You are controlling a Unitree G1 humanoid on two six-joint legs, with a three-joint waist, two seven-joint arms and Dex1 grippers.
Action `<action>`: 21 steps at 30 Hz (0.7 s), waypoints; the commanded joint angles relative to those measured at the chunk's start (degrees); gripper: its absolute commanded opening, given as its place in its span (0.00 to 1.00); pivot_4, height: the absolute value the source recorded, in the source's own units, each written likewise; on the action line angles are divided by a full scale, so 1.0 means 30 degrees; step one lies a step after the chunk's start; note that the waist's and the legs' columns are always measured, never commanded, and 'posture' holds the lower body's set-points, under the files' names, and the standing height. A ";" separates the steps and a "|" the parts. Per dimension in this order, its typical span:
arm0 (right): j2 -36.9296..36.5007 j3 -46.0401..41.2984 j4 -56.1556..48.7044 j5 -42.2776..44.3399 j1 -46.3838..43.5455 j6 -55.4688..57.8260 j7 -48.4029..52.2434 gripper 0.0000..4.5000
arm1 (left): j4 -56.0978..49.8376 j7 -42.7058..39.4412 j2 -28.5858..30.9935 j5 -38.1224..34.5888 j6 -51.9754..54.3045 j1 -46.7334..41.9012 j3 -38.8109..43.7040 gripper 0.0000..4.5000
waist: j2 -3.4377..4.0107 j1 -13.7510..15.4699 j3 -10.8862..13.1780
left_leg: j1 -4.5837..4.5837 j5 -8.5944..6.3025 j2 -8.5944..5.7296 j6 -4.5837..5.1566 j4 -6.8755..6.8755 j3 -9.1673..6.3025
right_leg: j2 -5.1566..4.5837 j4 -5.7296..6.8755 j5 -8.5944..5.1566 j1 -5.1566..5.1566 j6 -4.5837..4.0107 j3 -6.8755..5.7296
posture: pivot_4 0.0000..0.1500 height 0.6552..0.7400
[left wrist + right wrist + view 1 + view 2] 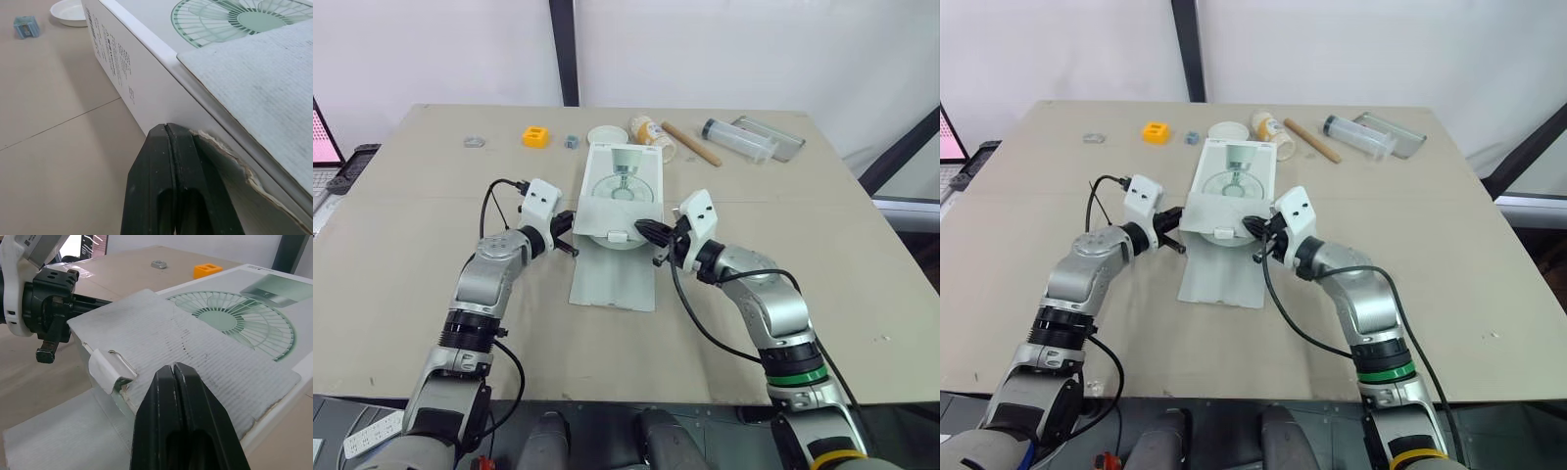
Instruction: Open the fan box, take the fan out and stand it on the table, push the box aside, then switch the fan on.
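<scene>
Left gripper, right gripper pinched closed at fan box near corners (flap out).

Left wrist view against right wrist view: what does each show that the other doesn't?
Left wrist view: the printed side of the fan box, with a white dish and a small blue block beyond it. Right wrist view: the left hand at the box's opposite side, an orange block and a metal ring. Both: the fan box, its fan picture and the torn flap.
</scene>
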 commanded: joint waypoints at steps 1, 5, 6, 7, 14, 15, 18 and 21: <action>0.0156 0.0234 -0.0361 0.0055 -0.0031 0.0070 -0.0067 0.00 | -0.0450 -0.0032 -0.0327 -0.0187 -0.0653 -0.0499 0.0080 0.00 | 0.0000 0.0000 0.0000 | 0.0000 0.0000 0.0000 0.0000 0.0000 0.0000 | 0.0000 0.0000 0.0000 0.0000 0.0000 0.0000 | 1.00 1.00; 0.0136 0.0240 -0.0446 0.0035 0.0056 0.0092 -0.0097 0.00 | -0.0245 -0.0043 -0.0412 -0.0136 -0.0779 -0.0574 0.0047 0.00 | 0.0000 0.0000 0.0000 | 0.0000 0.0000 0.0000 0.0000 0.0000 0.0000 | 0.0000 0.0000 0.0000 0.0000 0.0000 0.0000 | 1.00 1.00; 0.0117 0.0242 -0.0470 0.0022 0.0091 0.0091 -0.0103 0.00 | -0.0179 -0.0052 -0.0425 -0.0121 -0.0827 -0.0599 0.0052 0.00 | 0.0000 0.0002 0.0000 | -0.0001 0.0000 0.0000 0.0000 0.0000 -0.0001 | 0.0000 0.0000 0.0000 0.0000 0.0000 0.0001 | 1.00 1.00; 0.0098 0.0223 -0.0486 0.0018 0.0131 0.0091 -0.0115 0.00 | -0.0144 -0.0072 -0.0421 -0.0121 -0.0863 -0.0615 0.0062 0.00 | 0.0000 0.0000 0.0000 | 0.0000 0.0000 0.0000 0.0000 0.0000 -0.0001 | 0.0000 0.0000 0.0000 0.0000 0.0000 0.0000 | 1.00 1.00; 0.0007 0.0092 -0.0429 -0.0122 0.0278 -0.0084 -0.0265 0.00 | -0.1327 -0.0149 -0.0258 -0.0866 -0.0738 0.0137 0.0865 0.00 | 0.0000 -0.0001 0.0000 | -0.0001 0.0000 0.0000 0.0000 0.0000 -0.0001 | 0.0000 0.0000 0.0000 0.0000 0.0001 0.0000 | 1.00 1.00; 0.0006 0.0054 -0.0395 -0.0155 0.0288 -0.0130 -0.0324 0.00 | -0.1778 -0.0183 -0.0213 -0.1135 -0.0679 0.0447 0.1143 0.00 | 0.0000 -0.0018 0.0000 | -0.0001 0.0000 0.0001 0.0000 0.0000 0.0000 | 0.0000 0.0000 0.0000 0.0000 0.0000 0.0000 | 1.00 1.00; 0.0002 0.0020 -0.0352 -0.0190 0.0315 -0.0213 -0.0411 0.00 | -0.2802 -0.0241 0.0020 -0.1565 -0.0606 0.1158 0.1523 0.00 | 0.0001 -0.0051 0.0000 | 0.0002 0.0000 0.0004 -0.0001 -0.0006 0.0000 | -0.0001 0.0000 0.0007 -0.0001 -0.0012 0.0002 | 1.00 1.00; -0.0011 0.0054 -0.0287 -0.0179 0.0327 -0.0300 -0.0462 0.00 | -0.4300 -0.0469 0.0504 -0.2447 -0.0016 0.2073 0.2244 0.00 | 0.0000 -0.0050 0.0000 | 0.0002 0.0000 0.0005 0.0000 -0.0006 0.0000 | 0.0000 0.0000 0.0033 -0.0002 -0.0056 0.0003 | 1.00 1.00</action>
